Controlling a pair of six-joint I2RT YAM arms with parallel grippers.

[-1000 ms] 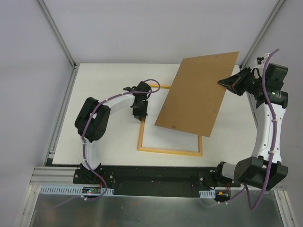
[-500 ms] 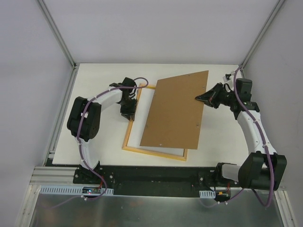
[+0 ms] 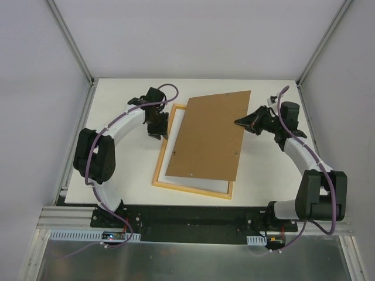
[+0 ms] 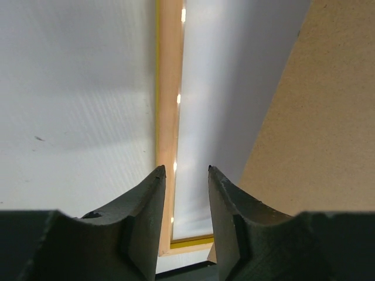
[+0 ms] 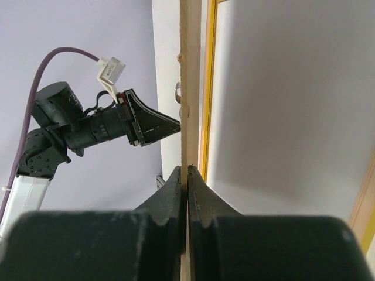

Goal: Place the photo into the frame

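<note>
The frame lies flat on the white table, pale wood side up; its left rail shows in the left wrist view. My right gripper is shut on the right edge of the brown backing board, which hangs tilted over the frame. The right wrist view shows the board edge-on between the shut fingers. My left gripper is open and empty just above the frame's left rail. A white surface fills the frame's opening. The photo's printed side is not visible.
The table's back and side edges meet grey walls with metal corner posts. The arm bases stand on a black rail at the near edge. The left gripper shows beyond the board in the right wrist view.
The right gripper has carried the board left and down over the frame. The frame and the left gripper have shifted left on the table.
</note>
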